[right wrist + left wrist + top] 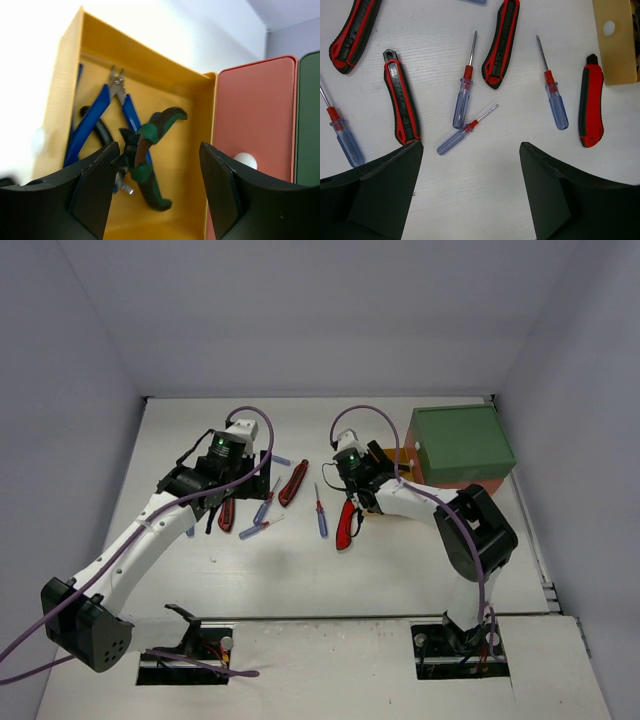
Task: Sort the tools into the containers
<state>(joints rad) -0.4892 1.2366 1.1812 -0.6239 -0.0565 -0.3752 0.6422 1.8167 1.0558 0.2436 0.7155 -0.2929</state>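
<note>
Right now we have both arms out over the table (330, 570), with the stacked drawer unit (462, 445) at its far right. Our right gripper (159, 150) hangs over the yellow drawer (95, 55), which is pulled out of the unit toward the left. Its jaws stand apart with nothing clamped. Inside that drawer green-handled pliers (150, 137) lie across blue-handled pliers (95, 115), with a black handle (103, 132) partly under them. Just beside the drawer we see the front of the red-orange drawer (252, 115) and the green layer (309, 115) of the unit. Our left gripper (470, 165) hovers farther from the unit, jaws wide apart and empty, above the loose tools. These are four red utility knives (402, 102) and several blue-handled screwdrivers (462, 97), lying flat on the table to the left of the unit. The nearest knife (591, 102) lies just beside the yellow drawer's corner.
</note>
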